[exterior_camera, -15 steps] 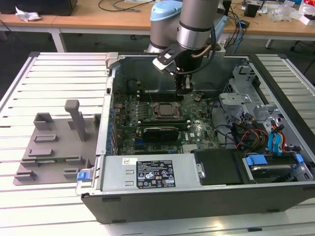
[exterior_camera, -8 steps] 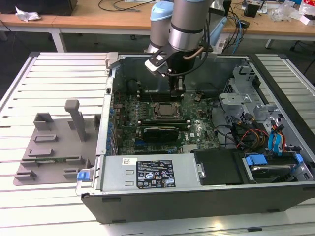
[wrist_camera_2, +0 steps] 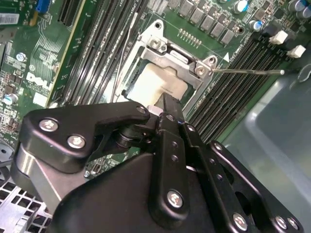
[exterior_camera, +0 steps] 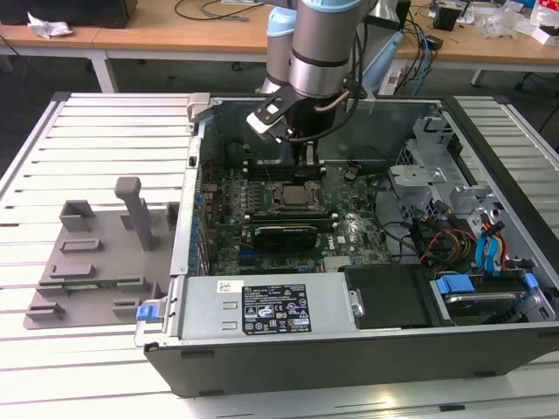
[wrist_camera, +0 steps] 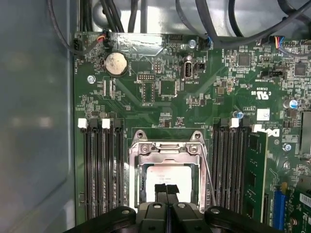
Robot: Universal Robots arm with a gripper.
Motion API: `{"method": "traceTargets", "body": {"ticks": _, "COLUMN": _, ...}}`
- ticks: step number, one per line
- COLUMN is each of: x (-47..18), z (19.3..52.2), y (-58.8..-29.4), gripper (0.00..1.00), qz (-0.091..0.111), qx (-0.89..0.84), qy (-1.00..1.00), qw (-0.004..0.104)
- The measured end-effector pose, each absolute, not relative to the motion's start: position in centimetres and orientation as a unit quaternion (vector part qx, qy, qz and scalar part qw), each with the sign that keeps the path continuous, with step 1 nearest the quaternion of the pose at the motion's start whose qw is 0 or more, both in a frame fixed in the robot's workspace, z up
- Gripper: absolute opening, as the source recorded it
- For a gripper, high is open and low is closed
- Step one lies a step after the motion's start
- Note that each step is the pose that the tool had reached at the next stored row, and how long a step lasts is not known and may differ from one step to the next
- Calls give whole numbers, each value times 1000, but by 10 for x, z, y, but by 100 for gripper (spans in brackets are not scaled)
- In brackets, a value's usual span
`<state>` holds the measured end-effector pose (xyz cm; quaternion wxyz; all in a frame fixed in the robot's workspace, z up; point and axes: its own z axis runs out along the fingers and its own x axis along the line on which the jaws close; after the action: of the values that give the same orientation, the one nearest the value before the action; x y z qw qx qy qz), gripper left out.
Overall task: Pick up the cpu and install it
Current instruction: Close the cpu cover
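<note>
The cpu (wrist_camera: pixel 167 175) is a pale silver square lying flat inside the metal-framed socket (wrist_camera: pixel 165 149) on the green motherboard (wrist_camera: pixel 194 92). My gripper (wrist_camera: pixel 166 190) hangs just over the cpu's near edge with its two black fingers pressed together and nothing between them. In the second wrist view the fingertips (wrist_camera_2: pixel 166 102) point down at the cpu (wrist_camera_2: pixel 155 81); whether they touch it I cannot tell. In the exterior view the gripper (exterior_camera: pixel 311 166) stands over the socket (exterior_camera: pixel 292 197) inside the open computer case (exterior_camera: pixel 262 314).
Black memory slots (wrist_camera: pixel 99 170) flank the socket on both sides. A thin metal lever (wrist_camera_2: pixel 248 72) juts out from the socket frame. A grey fixture (exterior_camera: pixel 96 253) lies at the exterior view's left, on the slatted table. Drive bays and cables (exterior_camera: pixel 463 236) fill the case's other end.
</note>
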<state>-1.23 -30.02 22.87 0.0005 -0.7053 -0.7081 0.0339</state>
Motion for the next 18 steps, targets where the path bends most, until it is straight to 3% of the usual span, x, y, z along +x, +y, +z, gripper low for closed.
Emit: {"method": "traceTargets", "body": {"ticks": 18, "x": -32, "z": 206, "y": -302, "gripper": 11, "qz": 34, "qx": -705, "qy": -708, "qw": 1}}
